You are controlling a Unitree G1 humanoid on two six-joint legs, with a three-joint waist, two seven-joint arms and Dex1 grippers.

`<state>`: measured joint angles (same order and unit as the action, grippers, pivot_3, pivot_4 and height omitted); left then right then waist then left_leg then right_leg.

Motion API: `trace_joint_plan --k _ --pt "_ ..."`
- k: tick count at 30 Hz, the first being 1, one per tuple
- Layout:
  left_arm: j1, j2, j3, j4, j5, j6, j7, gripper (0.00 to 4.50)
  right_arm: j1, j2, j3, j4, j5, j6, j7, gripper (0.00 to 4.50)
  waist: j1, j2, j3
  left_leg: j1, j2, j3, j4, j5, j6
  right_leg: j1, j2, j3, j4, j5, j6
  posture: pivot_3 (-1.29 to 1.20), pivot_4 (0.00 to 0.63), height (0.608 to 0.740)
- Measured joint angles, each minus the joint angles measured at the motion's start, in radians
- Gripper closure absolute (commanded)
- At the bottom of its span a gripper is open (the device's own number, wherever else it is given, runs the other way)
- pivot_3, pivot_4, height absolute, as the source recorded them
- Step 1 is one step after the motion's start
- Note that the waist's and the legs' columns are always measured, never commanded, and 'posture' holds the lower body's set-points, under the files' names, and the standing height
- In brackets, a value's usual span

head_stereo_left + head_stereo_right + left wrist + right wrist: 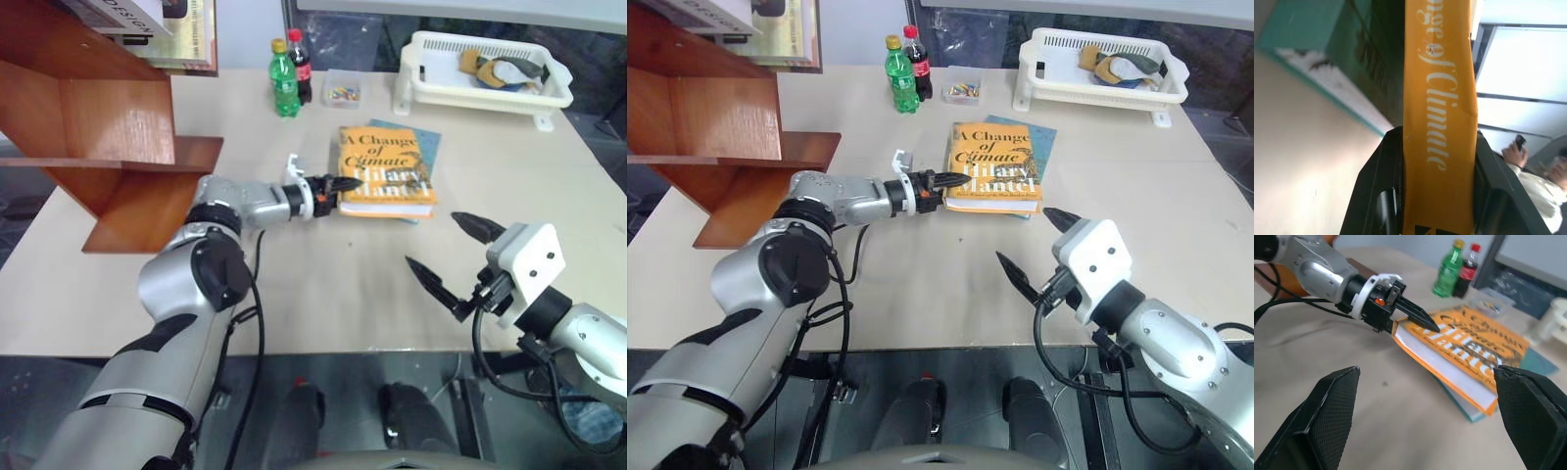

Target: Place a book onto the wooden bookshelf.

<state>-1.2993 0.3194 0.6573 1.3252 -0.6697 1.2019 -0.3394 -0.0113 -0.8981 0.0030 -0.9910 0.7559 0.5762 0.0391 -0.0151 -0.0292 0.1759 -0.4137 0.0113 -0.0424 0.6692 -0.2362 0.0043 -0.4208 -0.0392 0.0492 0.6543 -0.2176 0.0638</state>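
**me:** Right end effector (446, 257) closest to my cam, fingers spread wide, holding nothing. Left end effector (1418, 318) is clamped on the book (387, 172).

**reply:** Where's the book?

**me:** On the desk (323, 274), atop a teal book (427, 147), well right of the wooden bookshelf (108, 147).

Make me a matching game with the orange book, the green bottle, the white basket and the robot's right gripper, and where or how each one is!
Things:
1. the book
2. green bottle
3. white basket
4. right gripper

Descriptions:
A. open, holding nothing, near the table's front edge
B. standing beside a red-capped cola bottle
C. at the table's far right corner, with things inside
D. lying on a teal book, its spine edge pinched by the left gripper

Pairs: 1-D, 2-B, 3-C, 4-A
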Motion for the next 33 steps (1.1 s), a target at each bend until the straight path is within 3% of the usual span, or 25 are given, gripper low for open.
trace_joint_plan --k 6,10,13,16,20,26,33 --pt "0.018 0.006 -0.084 -0.114 0.027 0.058 -0.064 3.08 -0.055 0.032 0.014 0.066 -0.02 0.021 0.101 0.0 0.001 0.0 0.0 0.0 0.0 0.0 0.0 0.0 0.0 0.0 0.0 0.0 0.0 0.0 0.0 0.0 0.15 0.74" --pt "0.099 0.009 -0.223 -0.337 0.05 0.09 -0.168 3.08 -0.063 0.052 0.015 0.088 -0.044 0.031 0.161 0.0 -0.001 0.0 0.0 0.0 0.0 0.0 0.0 0.0 0.0 -0.001 0.0 0.0 0.001 0.0 0.0 0.0 0.15 0.74" --pt "0.213 0.022 -0.348 -0.627 0.06 0.021 -0.268 3.08 -0.088 0.079 0.019 0.103 -0.055 0.034 0.19 0.0 -0.004 0.0 0.0 0.0 0.001 0.001 0.0 0.0 0.0 -0.001 0.0 0.002 0.002 0.0 -0.001 0.0 0.15 0.74" --pt "0.347 0.098 -0.483 -0.974 0.112 -0.183 -0.386 3.08 -0.102 0.093 0.021 0.117 -0.068 0.035 0.227 0.0 -0.002 0.001 0.0 0.0 0.001 0.002 -0.001 0.0 0.0 -0.002 0.0 0.003 0.002 0.0 -0.001 0.0 0.15 0.74" --pt "0.442 0.234 -0.603 -1.209 0.208 -0.456 -0.544 3.08 -0.13 0.121 0.026 0.156 -0.088 0.034 0.274 0.0 0.005 0.001 0.0 0.0 0.001 0.004 -0.001 0.0 0.0 -0.002 -0.001 0.004 0.001 0.0 -0.001 0.0 0.15 0.74" --pt "0.481 0.37 -0.676 -1.244 0.384 -0.914 -0.714 3.08 -0.166 0.171 0.058 0.211 -0.141 0.021 0.353 0.0 0.005 0.001 0.0 0.0 0.001 0.004 0.0 0.0 0.0 -0.002 0.0 0.004 0.0 0.0 -0.001 0.0 0.15 0.74" --pt "0.427 0.496 -0.695 -1.166 0.548 -1.394 -0.775 3.08 -0.214 0.214 0.068 0.262 -0.172 0.0 0.418 0.0 0.002 0.001 0.001 -0.001 0.001 0.005 0.0 0.0 0.0 -0.002 0.0 0.004 -0.001 0.0 -0.001 0.0 0.15 0.74"
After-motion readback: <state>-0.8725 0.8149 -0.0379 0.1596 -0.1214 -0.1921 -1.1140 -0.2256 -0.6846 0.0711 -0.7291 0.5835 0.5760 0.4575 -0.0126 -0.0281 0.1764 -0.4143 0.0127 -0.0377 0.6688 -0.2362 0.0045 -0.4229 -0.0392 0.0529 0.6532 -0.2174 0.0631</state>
